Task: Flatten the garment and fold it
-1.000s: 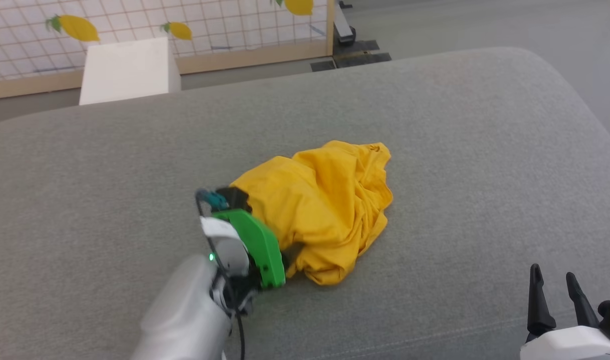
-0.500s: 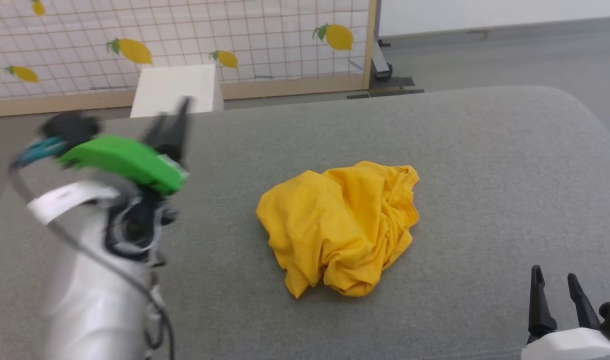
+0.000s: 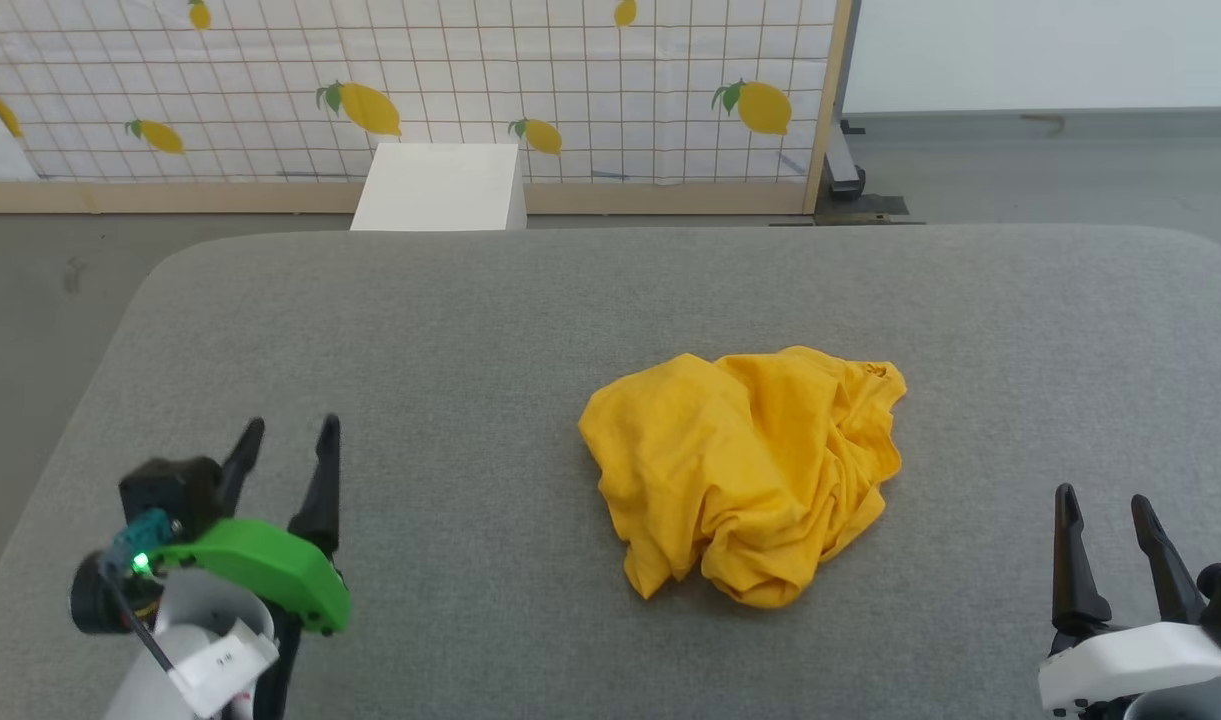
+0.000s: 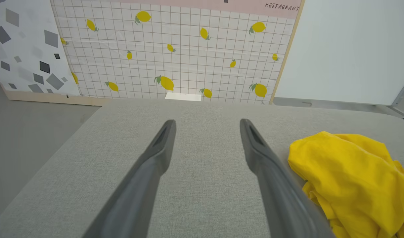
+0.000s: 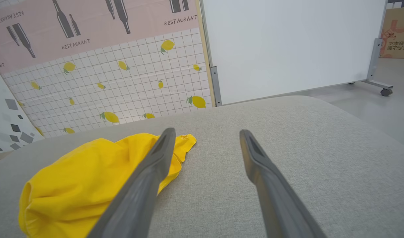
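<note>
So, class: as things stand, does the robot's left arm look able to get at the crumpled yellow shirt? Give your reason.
Probably yes. The left gripper is open and holds nothing, and bare grey cushion lies between it and the yellow shirt, with nothing in the way.

Grey upholstered surface (image 3: 470, 330), lemon-print grid panel (image 3: 420, 90), white box (image 3: 440, 187), grey floor (image 3: 1050, 170).
</note>
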Robot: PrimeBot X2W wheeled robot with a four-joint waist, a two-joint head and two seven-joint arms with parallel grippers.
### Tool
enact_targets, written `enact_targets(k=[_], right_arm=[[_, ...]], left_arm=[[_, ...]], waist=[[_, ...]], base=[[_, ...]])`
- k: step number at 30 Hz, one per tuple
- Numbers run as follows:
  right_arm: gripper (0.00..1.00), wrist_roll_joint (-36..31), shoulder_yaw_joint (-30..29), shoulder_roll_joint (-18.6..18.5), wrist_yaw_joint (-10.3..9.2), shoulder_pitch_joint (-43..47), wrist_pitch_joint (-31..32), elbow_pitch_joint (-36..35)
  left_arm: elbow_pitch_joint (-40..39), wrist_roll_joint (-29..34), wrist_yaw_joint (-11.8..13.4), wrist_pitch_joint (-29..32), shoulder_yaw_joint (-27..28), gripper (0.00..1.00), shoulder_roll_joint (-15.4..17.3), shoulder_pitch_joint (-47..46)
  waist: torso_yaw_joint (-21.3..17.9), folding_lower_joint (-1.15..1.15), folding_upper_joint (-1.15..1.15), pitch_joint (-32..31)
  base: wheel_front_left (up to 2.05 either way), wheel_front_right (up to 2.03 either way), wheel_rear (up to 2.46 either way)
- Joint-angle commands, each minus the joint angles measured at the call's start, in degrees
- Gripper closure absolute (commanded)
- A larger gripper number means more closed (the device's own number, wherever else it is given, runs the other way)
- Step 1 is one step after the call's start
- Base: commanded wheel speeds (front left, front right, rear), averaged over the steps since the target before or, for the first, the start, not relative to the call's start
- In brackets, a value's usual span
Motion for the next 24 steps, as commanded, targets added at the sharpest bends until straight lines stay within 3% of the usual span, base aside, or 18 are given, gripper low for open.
enact_targets(k=[1,9,13,19,24], right_arm=[[0.0,-0.37,0.11,-0.01,-0.08,0.22,0.43,-0.62],[0.0,1.02,0.16,-0.01,-0.08,0.13,3.8,-1.38],[0.0,1.91,-0.6,-0.01,-0.08,-3.94,8.56,0.08],[0.0,-1.26,-0.8,-0.01,-0.08,-17.96,20.58,4.39],[0.0,-7.65,1.46,-0.74,-0.08,-31.59,32.36,10.65]], left_arm=[[0.09,0.31,0.18,-0.57,-0.54,0.0,-0.1,1.45],[0.35,-2.12,0.06,-2.3,-1.41,0.0,-3.14,6.55],[-0.89,-2.67,0.85,-3.41,-0.85,0.0,-3.82,7.15],[-3.51,-2.93,1.4,-3.0,-0.71,0.0,-3.77,6.02],[-5.97,-2.41,1.51,-2.64,-1.03,0.0,-3.34,3.66]], waist=[[0.41,0.0,0.0,-0.11],[0.62,0.0,0.0,0.43],[0.93,0.0,0.0,2.13],[2.68,0.0,0.0,7.11],[4.91,0.0,0.0,12.52]], base=[[0.0,0.0,0.0],[0.0,0.0,0.0],[0.0,0.0,0.0],[0.0,0.0,0.0],[0.0,0.0,0.0]])
